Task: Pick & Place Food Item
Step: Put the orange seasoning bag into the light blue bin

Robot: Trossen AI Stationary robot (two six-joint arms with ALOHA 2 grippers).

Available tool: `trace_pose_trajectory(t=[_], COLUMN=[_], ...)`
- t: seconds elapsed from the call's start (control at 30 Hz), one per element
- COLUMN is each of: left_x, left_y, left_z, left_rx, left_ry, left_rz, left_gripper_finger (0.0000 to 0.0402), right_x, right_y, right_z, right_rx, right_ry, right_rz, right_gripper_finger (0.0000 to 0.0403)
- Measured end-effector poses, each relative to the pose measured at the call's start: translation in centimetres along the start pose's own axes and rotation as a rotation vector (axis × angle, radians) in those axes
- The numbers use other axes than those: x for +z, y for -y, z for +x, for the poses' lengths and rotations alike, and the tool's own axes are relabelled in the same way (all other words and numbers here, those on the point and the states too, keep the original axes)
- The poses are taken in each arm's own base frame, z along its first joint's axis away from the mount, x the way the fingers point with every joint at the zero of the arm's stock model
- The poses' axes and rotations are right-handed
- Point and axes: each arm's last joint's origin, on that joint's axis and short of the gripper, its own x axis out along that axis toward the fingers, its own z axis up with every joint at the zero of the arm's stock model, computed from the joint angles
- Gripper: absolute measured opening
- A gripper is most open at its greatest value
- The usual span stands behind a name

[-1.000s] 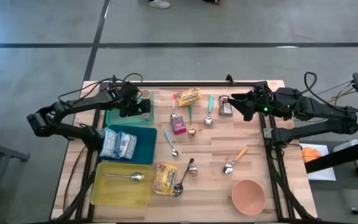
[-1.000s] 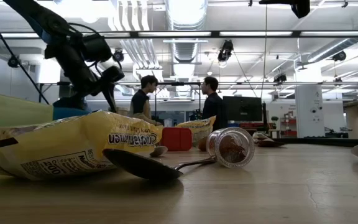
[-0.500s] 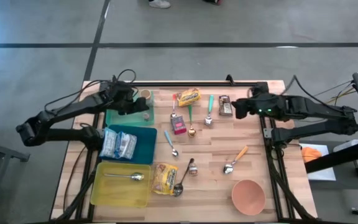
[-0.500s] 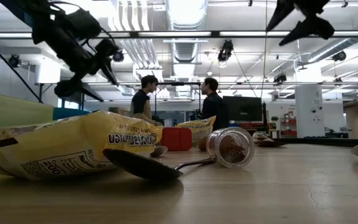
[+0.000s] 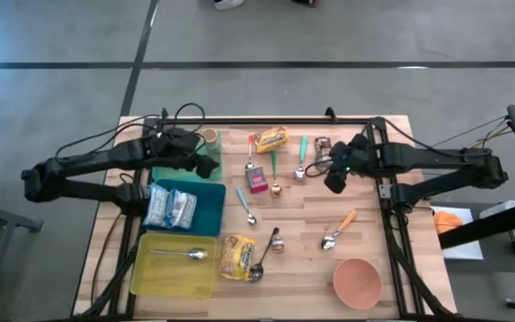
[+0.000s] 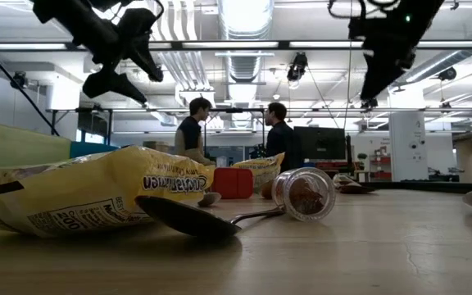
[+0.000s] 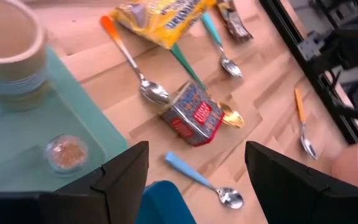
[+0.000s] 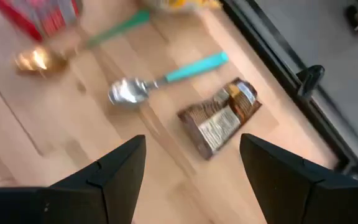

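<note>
Overhead, left tool [image 5: 206, 166] spread above teal tray [image 5: 166, 167], right tool [image 5: 333, 179] spread, brown wrapper [image 8: 220, 124] partly visible beside it.

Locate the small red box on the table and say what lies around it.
In the high view the small red box lies near the table's middle toward the far edge, between the orange-handled spoon and the gold spoon, below the yellow snack bag.
</note>
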Motion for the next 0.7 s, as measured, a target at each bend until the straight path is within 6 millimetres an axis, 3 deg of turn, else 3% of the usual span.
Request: trace_pose_trajectory(t=[0.17, 0.57, 0.7], left_x=[-0.5, -0.5, -0.4], left_y=[0.4, 0.4, 0.4], left_z=[0.1, 0.1, 0.1], left_rx=[0.003, 0.012, 0.028], left_ry=[-0.001, 0.012, 0.026], left_rz=[0.022, 0.02, 0.02], left_gripper_finger=[0.0271, 0.0271, 0.0271], right_x=[-1.3, -4.2, -4.9], right_y=[-1.0, -3.4, -4.0], right_z=[2.5, 8.3, 9.9], right_rx=[-0.051, -0.065, -0.08], right_ry=[-0.035, -0.016, -0.045], right_rz=[-0.154, -0.198, -0.284], right_gripper_finger=[0.0258, 0.0258, 0.0258])
